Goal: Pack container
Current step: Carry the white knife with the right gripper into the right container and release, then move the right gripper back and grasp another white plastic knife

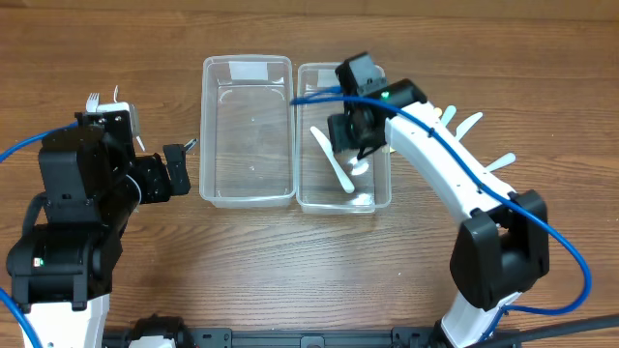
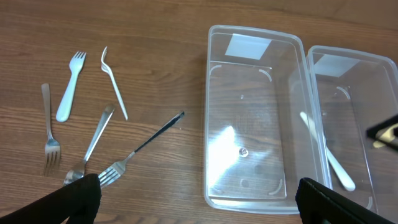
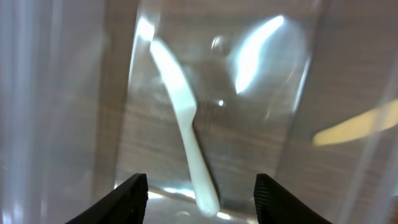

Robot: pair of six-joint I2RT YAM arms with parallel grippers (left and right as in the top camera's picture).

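Observation:
Two clear plastic containers stand side by side. The left container (image 1: 247, 130) is empty. The right container (image 1: 309, 184) holds a white plastic knife (image 1: 336, 161). My right gripper (image 1: 363, 147) is open inside the right container, just above the knife. In the right wrist view its fingers (image 3: 200, 199) straddle a white utensil handle (image 3: 186, 134) without touching it. My left gripper (image 1: 179, 169) is open and empty, left of the empty container (image 2: 252, 118); its fingers (image 2: 196, 199) are high above the table.
Loose cutlery lies on the table at left: a white plastic fork (image 2: 69, 87), a second white fork (image 2: 114, 84), a metal fork (image 2: 50, 137), a metal spoon (image 2: 96, 134) and a black-handled fork (image 2: 140, 149). More white utensils (image 1: 469, 126) lie right of the right arm.

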